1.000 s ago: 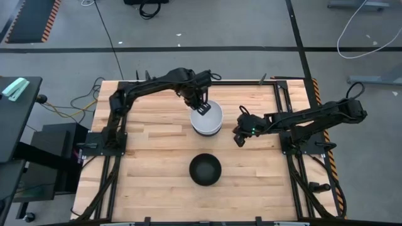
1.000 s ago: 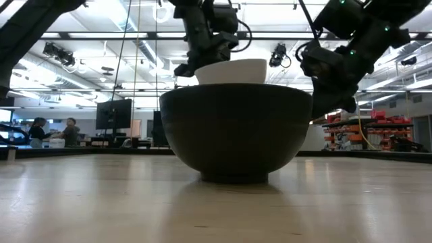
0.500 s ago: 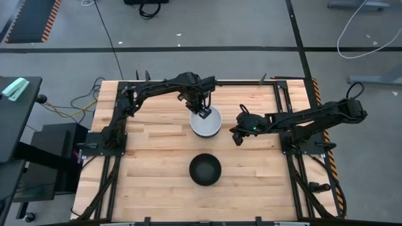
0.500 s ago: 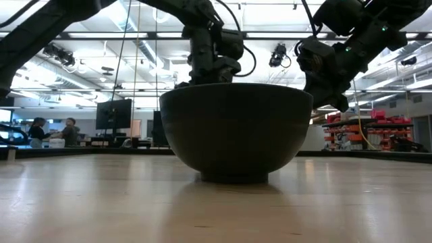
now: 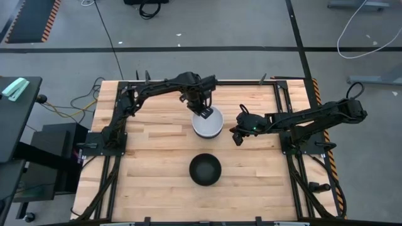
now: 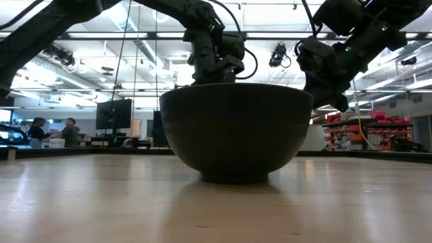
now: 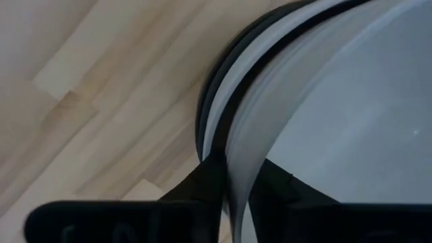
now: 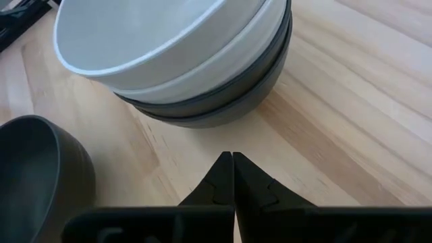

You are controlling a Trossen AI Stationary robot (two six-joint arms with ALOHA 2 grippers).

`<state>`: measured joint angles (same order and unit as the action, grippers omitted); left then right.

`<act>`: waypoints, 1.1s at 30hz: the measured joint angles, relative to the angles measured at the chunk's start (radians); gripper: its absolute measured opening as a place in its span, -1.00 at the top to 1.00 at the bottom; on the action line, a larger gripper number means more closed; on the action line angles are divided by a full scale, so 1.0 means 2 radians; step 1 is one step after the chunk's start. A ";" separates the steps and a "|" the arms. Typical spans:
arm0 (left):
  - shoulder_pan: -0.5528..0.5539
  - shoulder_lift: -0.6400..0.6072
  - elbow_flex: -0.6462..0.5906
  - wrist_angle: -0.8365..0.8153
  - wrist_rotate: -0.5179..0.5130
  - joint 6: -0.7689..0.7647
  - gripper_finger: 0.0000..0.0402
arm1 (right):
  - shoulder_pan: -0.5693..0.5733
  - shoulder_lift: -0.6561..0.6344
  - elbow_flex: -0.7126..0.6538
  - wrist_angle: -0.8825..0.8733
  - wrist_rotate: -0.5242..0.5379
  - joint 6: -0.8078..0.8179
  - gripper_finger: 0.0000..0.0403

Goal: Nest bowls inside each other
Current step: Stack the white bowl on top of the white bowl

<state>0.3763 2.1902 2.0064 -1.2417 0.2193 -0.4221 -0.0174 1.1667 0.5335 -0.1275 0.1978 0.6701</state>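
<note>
A stack of bowls (image 5: 208, 125) stands at the table's middle: two white ones nested over two black ones (image 8: 223, 101). Its top white bowl (image 8: 148, 34) sits slightly tilted. My left gripper (image 5: 205, 112) is at that bowl's far rim, opening to let go of it. A lone black bowl (image 5: 205, 169) rests on its base nearer the near edge. In the low view this black bowl (image 6: 236, 128) hides the stack. My right gripper (image 5: 237, 138) hangs shut just right of the stack, touching nothing. My left gripper is letting go of the top white bowl's far rim (image 7: 237, 172), with one finger (image 7: 270, 182) inside the bowl and one finger (image 7: 206, 179) outside. The fingers come from above, pointing down. The bowl sits nested in the white bowl below.
Bare wooden table lies on all sides of the stack and the lone black bowl. A metal frame (image 5: 279, 107) runs along the table's edges. Behind the table, in the low view, people (image 6: 50, 131) sit far off.
My left gripper has come down with the white bowl, which hung above the stack a second ago and now sits nested in it. The gripper is now letting go of the rim. My right arm has barely moved.
</note>
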 joint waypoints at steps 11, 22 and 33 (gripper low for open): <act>0.019 -0.002 0.000 0.004 0.004 0.007 0.38 | 0.000 0.000 0.000 0.001 0.000 0.000 0.99; 0.019 -0.007 0.000 0.008 0.008 0.008 0.16 | -0.004 0.000 0.000 0.002 0.000 -0.006 0.99; 0.031 -0.007 0.028 0.002 0.007 0.011 0.12 | -0.007 0.000 0.000 0.017 0.000 -0.008 0.98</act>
<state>0.4379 2.1769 2.0631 -1.2377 0.2325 -0.4004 -0.0319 1.1667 0.5335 -0.0938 0.1974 0.6533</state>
